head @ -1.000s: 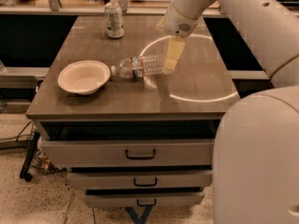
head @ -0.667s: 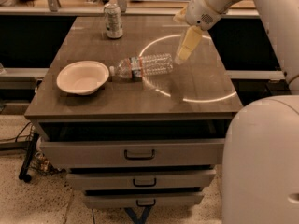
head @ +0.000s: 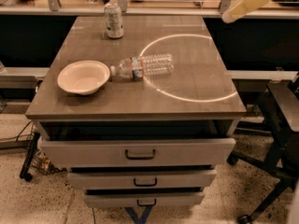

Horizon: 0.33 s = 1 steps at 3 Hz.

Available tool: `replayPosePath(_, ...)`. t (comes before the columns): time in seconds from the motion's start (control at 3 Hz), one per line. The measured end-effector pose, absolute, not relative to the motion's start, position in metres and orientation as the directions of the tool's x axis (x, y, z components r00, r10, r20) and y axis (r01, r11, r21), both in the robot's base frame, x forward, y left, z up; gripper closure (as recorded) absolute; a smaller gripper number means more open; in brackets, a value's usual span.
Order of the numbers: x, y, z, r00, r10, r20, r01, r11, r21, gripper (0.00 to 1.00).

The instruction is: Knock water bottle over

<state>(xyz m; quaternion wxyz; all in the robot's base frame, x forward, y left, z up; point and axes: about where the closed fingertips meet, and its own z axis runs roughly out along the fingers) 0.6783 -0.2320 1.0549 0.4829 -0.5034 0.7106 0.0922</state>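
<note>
Lying sideways: water bottle (head: 145, 66); end effector (head: 245, 3) top-right, cropped.

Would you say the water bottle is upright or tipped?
Tipped: the water bottle lies on its side by the bowl; the gripper is at top right.

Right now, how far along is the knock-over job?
Done: the water bottle lies on its side on the table, cap toward the bowl. In hand: nothing; the gripper hangs high beyond the table's far right corner, apart from the bottle. Left: nothing that shows. The can stands upright at the back.
</note>
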Motion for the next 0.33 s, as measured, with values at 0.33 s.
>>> replayPosePath(0.33, 0.6549, -0.2744, 1.0992, -0.048, -0.576, -0.816, -0.692, 0.608, -0.388, 0.00)
